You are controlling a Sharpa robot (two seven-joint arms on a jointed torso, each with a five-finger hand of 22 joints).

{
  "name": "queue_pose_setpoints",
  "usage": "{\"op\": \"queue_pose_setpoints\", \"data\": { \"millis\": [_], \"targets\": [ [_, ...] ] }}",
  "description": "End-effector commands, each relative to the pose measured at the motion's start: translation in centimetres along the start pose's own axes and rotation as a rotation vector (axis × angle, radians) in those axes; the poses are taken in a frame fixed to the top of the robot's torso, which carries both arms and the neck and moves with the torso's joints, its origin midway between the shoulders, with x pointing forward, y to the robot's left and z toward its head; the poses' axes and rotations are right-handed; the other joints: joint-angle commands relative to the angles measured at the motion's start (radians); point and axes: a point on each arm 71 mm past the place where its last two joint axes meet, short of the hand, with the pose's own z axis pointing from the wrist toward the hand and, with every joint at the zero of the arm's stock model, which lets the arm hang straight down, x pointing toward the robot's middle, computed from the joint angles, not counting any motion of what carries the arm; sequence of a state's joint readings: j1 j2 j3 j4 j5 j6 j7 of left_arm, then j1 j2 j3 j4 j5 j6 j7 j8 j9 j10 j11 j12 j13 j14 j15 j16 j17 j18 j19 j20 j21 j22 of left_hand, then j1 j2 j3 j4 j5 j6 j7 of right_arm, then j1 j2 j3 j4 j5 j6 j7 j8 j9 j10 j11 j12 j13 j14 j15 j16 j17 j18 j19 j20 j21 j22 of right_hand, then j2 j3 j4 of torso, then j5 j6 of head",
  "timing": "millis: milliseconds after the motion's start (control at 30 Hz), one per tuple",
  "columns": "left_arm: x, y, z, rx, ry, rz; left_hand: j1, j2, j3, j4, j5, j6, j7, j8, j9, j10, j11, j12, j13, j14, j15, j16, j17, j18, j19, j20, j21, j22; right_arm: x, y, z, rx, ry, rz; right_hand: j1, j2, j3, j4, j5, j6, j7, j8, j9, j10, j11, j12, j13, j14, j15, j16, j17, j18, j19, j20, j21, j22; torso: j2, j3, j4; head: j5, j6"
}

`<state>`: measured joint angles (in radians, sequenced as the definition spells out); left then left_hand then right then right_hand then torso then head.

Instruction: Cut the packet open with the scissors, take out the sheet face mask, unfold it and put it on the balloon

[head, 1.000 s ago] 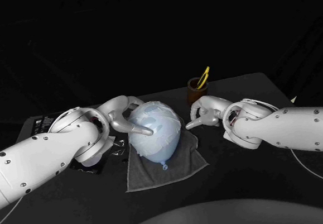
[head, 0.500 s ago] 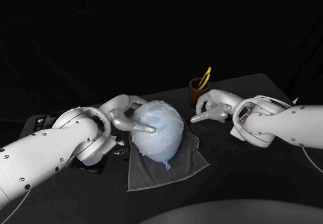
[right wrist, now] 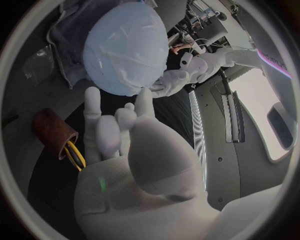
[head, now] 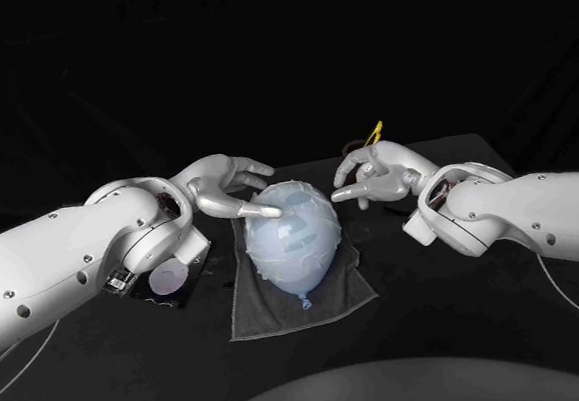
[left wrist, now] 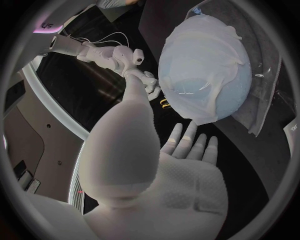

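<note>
The pale blue balloon [head: 295, 238] lies on a grey towel [head: 303, 299] with the white sheet mask [head: 282, 224] spread over it. My left hand [head: 227, 189] hovers at the balloon's far left end, fingers spread and holding nothing; one fingertip [head: 271, 211] reaches the balloon's edge. My right hand [head: 372, 177] is raised at the far right end, fingers apart, empty, clear of the balloon. The left wrist view has the masked balloon [left wrist: 206, 70] beyond my open left hand [left wrist: 181, 175]. The right wrist view has the balloon [right wrist: 125, 47] and my right hand [right wrist: 119, 132].
A brown cup [right wrist: 53, 131] with the yellow-handled scissors [right wrist: 75, 156] stands behind my right hand; the yellow handle [head: 372, 132] pokes up above it. A dark packet [head: 167, 276] lies under my left arm, left of the towel.
Both hands have lifted off the balloon's sides and drawn toward its far end. The right hand now stands in front of the cup.
</note>
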<state>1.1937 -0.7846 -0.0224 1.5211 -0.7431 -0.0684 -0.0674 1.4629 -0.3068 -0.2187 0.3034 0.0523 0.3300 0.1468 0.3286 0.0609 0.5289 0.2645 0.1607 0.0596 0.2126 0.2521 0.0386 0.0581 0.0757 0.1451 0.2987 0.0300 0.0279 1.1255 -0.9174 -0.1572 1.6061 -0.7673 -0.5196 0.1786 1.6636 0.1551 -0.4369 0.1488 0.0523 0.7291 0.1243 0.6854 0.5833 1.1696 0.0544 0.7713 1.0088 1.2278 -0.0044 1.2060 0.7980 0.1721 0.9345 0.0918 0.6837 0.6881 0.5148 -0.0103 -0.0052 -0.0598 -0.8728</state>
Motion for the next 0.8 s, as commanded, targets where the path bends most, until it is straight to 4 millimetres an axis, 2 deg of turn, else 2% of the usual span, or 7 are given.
{"op": "queue_pose_setpoints", "data": {
  "millis": [33,167,267,467,533,633,800],
  "targets": [
    [-0.9,-0.3,-0.1,0.077,-0.027,-0.105,0.009,-0.003,-0.008,-0.001,0.004,0.003,0.146,0.0,0.001,0.001,-0.005,-0.002,0.001,-0.01,0.0,-0.006,-0.002,-0.01,-0.008,-0.001,-0.003,-0.002,-0.3,0.7,0.1,-0.045,-0.002,0.174,-0.014,0.005,-0.028,-0.003,-0.003,-0.006,0.021,-0.062,-0.035,-0.09,0.012,-0.184,-0.144,-0.142,0.016,-0.174,-0.189,-0.008,-0.049,0.024,-0.077,-0.044,-0.006,-0.0038,-0.0014,0.009,0.007],
    [-2.6,0.2,-0.4,0.131,-0.116,-0.161,0.01,-0.003,-0.006,-0.001,0.004,0.007,0.146,0.002,0.001,0.007,-0.005,0.001,0.002,-0.015,0.0,-0.007,-0.003,-0.016,-0.01,0.0,-0.004,-0.002,-0.6,1.3,0.4,-0.07,0.03,0.23,0.028,0.017,-0.017,0.028,-0.002,0.008,0.061,-0.203,-0.122,-0.093,0.069,-0.443,-0.43,-0.238,0.071,-0.457,-0.327,-0.01,-0.132,0.081,-0.247,-0.159,-0.013,-0.006,-0.0019,0.029,0.019],
    [-3.7,0.5,-0.7,0.176,-0.184,-0.222,0.013,0.001,0.003,0.0,0.005,0.032,0.146,0.023,0.007,0.04,-0.004,0.013,0.007,0.018,0.007,-0.001,0.006,-0.018,0.004,0.001,-0.001,0.0,-0.9,1.6,0.6,-0.085,0.026,0.257,0.029,0.013,-0.03,0.058,-0.007,0.051,0.078,-0.279,-0.164,-0.073,0.071,-0.545,-0.577,-0.226,0.088,-0.599,-0.396,0.009,-0.117,0.114,-0.326,-0.226,-0.019,-0.007,-0.0013,0.047,0.032],
    [-5.1,1.2,-1.4,0.253,-0.324,-0.377,0.007,0.041,0.095,0.0,0.003,0.17,0.144,0.11,0.034,0.168,-0.004,0.066,0.019,0.194,-0.004,0.058,0.051,-0.016,0.12,-0.001,0.036,0.022,-2.0,1.5,1.5,-0.09,-0.037,0.304,0.025,0.029,-0.027,0.077,-0.004,0.077,0.092,-0.351,-0.204,-0.081,0.097,-0.627,-0.71,-0.25,0.116,-0.744,-0.455,0.008,-0.128,0.142,-0.421,-0.304,-0.034,-0.0118,0.0009,0.063,0.046],
    [-5.5,1.5,-1.7,0.277,-0.373,-0.427,0.007,0.111,0.171,-0.003,0.0,0.257,0.137,0.157,0.05,0.223,-0.017,0.079,0.017,0.296,-0.019,0.095,0.075,-0.017,0.178,-0.002,0.054,0.031,-2.5,1.3,1.9,-0.084,-0.073,0.329,0.022,0.037,-0.026,0.077,-0.004,0.079,0.098,-0.371,-0.215,-0.092,0.106,-0.647,-0.745,-0.274,0.129,-0.789,-0.474,0.009,-0.147,0.155,-0.457,-0.33,-0.039,-0.0143,0.0009,0.066,0.054],
    [-5.9,1.9,-1.9,0.298,-0.426,-0.478,0.003,0.159,0.216,-0.006,-0.003,0.313,0.125,0.175,0.057,0.264,-0.028,0.079,0.01,0.347,-0.028,0.111,0.086,-0.018,0.163,-0.002,0.046,0.024,-3.1,1.0,2.4,-0.077,-0.113,0.354,0.01,0.046,-0.025,0.077,-0.003,0.08,0.104,-0.393,-0.227,-0.105,0.117,-0.67,-0.783,-0.306,0.144,-0.841,-0.5,0.01,-0.164,0.169,-0.494,-0.36,-0.049,-0.0188,0.0013,0.068,0.061],
    [-6.4,2.7,-2.0,0.314,-0.487,-0.538,0.004,0.193,0.238,-0.009,-0.004,0.347,0.11,0.169,0.059,0.303,-0.038,0.067,0.005,0.369,-0.035,0.114,0.088,-0.019,0.118,-0.001,0.028,0.012,-3.5,0.7,3.2,-0.074,-0.154,0.383,-0.009,0.047,-0.025,0.072,-0.003,0.082,0.112,-0.418,-0.241,-0.118,0.127,-0.696,-0.828,-0.329,0.158,-0.895,-0.531,0.011,-0.175,0.183,-0.537,-0.397,-0.066,-0.0276,0.0031,0.063,0.066]
  ]
}}
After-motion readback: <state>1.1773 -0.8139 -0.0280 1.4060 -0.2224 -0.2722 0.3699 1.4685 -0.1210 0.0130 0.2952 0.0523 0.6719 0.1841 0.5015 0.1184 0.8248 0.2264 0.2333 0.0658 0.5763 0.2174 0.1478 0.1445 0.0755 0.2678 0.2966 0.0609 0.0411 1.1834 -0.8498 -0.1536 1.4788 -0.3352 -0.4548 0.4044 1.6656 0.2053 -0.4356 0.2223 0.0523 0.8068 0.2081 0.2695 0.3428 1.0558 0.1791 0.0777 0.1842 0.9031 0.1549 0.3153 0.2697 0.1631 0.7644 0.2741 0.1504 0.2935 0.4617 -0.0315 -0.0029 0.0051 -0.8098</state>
